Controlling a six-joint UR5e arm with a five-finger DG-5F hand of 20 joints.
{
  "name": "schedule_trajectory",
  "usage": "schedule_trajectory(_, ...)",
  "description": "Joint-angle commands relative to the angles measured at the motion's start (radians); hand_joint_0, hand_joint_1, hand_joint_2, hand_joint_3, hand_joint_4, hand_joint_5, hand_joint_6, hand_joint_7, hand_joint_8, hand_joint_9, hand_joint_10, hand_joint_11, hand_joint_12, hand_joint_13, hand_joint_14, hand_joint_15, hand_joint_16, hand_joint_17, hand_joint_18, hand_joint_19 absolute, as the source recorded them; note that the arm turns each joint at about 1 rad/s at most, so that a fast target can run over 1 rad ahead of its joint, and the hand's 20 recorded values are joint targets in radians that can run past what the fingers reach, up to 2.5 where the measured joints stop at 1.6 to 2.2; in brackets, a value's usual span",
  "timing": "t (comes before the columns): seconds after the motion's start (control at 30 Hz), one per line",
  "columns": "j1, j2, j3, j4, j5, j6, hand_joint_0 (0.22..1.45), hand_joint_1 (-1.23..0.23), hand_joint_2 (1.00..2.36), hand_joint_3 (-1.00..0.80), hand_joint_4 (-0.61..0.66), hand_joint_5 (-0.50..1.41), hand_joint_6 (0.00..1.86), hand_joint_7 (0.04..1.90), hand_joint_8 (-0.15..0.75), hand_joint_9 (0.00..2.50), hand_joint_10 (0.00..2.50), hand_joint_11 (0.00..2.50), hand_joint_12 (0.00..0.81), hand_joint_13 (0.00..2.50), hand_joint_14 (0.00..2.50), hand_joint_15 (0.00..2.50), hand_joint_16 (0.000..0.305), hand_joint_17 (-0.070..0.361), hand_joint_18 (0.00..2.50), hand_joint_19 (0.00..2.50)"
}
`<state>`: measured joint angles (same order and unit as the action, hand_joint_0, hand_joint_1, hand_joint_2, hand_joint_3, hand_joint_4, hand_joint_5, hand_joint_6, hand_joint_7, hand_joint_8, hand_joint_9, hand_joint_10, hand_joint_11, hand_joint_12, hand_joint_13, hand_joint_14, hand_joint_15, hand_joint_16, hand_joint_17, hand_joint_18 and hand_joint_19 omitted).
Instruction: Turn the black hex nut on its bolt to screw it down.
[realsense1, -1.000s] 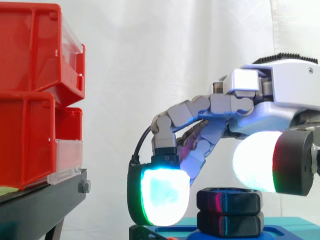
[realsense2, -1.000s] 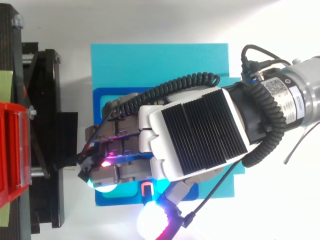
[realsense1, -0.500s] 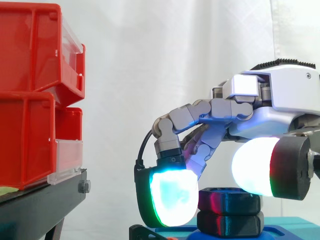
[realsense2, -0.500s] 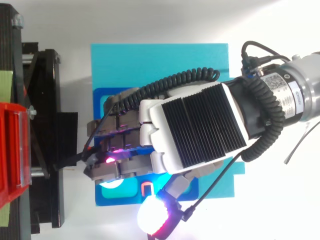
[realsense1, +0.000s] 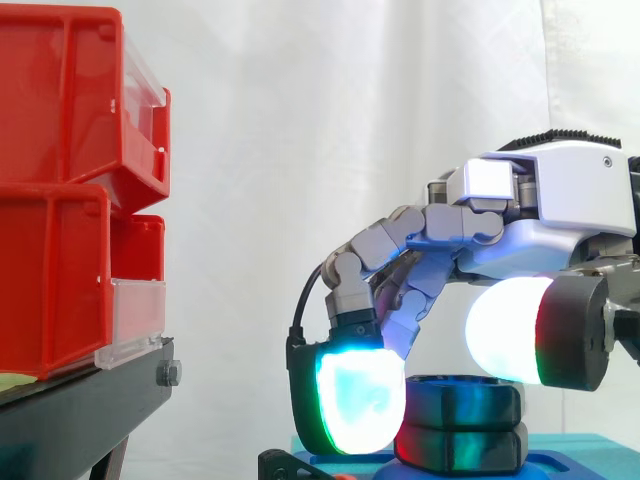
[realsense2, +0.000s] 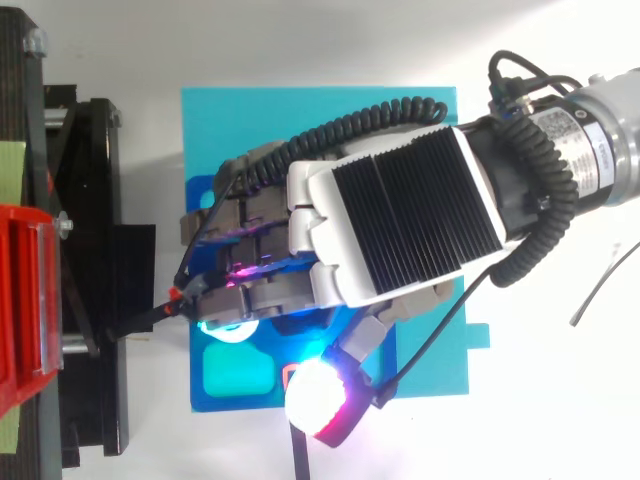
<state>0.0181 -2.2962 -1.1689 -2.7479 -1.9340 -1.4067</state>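
Black hex nut (realsense1: 468, 400) beneath hand (realsense1: 560, 190), grasp not discernible: to be clamped squarely on opposite flats, then turned level, never forced downward.

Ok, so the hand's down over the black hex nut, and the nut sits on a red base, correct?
Not quite: the base is blue, not red, as the top view shows. The hand is down over the black hex nut, as you said.

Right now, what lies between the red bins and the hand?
In the side view, nothing: bare white curtain shows between the red bins and the hand. In the top view, the black stand juts out below that gap.
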Motion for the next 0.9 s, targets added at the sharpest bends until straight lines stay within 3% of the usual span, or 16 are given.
schedule_trajectory(0.0,-0.01,0.0,-0.002,0.001,-0.013,0.0,0.49,-0.31,1.0,-0.5,0.2,-0.02,0.72,0.99,0.325,1.06,0.0,0.14,0.355,0.77,0.0,0.12,0.055,0.124,0.65,0.67)
schedule_trajectory(0.4,-0.032,0.0,-0.002,0.001,-0.02,0.0,0.49,-0.31,1.0,-0.5,0.21,-0.02,0.71,1.01,0.326,1.1,0.0,0.16,0.357,0.78,0.01,0.13,0.055,0.124,0.67,0.68)
schedule_trajectory(0.87,-0.073,0.001,-0.002,0.022,-0.094,-0.005,0.49,-0.3,1.0,-0.5,0.22,-0.01,0.63,1.14,0.325,1.11,0.01,0.16,0.359,0.79,0.01,0.13,0.055,0.124,0.67,0.68)
